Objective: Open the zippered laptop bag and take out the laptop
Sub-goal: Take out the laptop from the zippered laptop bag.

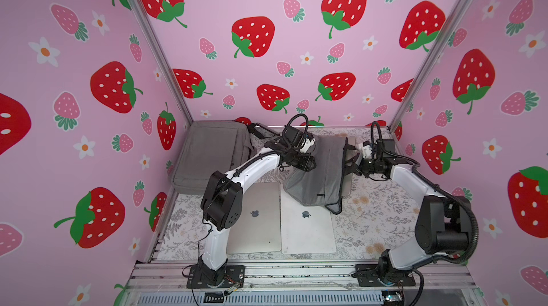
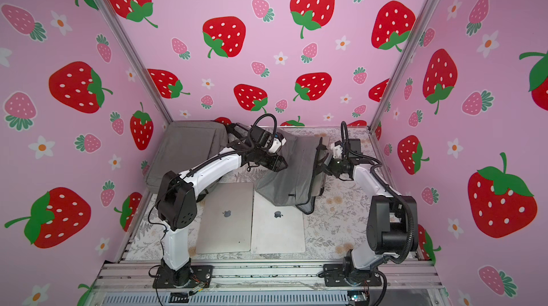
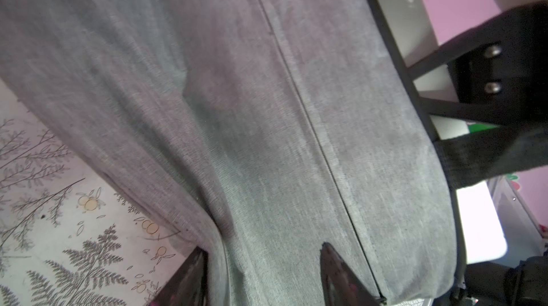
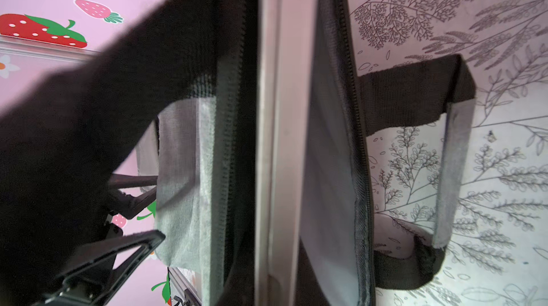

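Jaws of my left gripper (image 3: pixel 262 275) stand wide over the grey laptop bag (image 1: pixel 320 171), gripping nothing. My right gripper (image 1: pixel 360 161) sits at the bag's unzipped mouth; its jaws are nearly closed. The laptop (image 4: pixel 275 141) shows edge-on inside that mouth. Pin the bag, then draw the laptop straight out.
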Tool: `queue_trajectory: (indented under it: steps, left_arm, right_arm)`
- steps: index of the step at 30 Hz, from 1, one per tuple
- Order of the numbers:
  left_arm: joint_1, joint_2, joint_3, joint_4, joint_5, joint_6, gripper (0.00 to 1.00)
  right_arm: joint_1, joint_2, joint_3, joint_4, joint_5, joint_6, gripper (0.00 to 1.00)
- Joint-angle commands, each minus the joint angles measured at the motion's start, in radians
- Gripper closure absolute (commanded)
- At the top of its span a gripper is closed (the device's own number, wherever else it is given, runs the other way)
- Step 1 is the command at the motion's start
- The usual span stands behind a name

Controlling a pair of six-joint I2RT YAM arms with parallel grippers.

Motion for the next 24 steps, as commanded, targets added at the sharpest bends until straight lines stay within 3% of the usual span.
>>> queue_trajectory:
  steps: [1, 7, 11, 16, 20, 24]
  left_arm:
    - [-0.083, -0.006, 0.103, 0.107, 0.146, 0.046, 0.36]
    - [-0.094, -0.056, 0.097, 0.065, 0.090, 0.064, 0.33]
    - [-0.085, -0.146, 0.042, 0.036, -0.051, 0.117, 0.22]
    - [-0.031, -0.195, 0.004, -0.027, -0.133, 0.118, 0.19]
    - [-0.022, -0.241, -0.051, 0.067, -0.010, 0.097, 0.18]
    - [-0.098, -0.215, -0.022, 0.102, 0.011, 0.140, 0.16]
  right_arm:
    - [0.053, 0.021, 0.020, 0.038, 0.035, -0.054, 1.00]
    - [0.050, 0.019, -0.003, 0.033, 0.061, -0.056, 1.00]
    - [0.050, 0.019, -0.016, 0.036, 0.066, -0.055, 1.00]
    - [0.045, 0.006, -0.028, 0.033, 0.068, -0.058, 1.00]
    - [0.048, -0.001, -0.029, 0.034, 0.062, -0.049, 1.00]
    - [0.048, -0.009, -0.030, 0.033, 0.054, -0.043, 1.00]
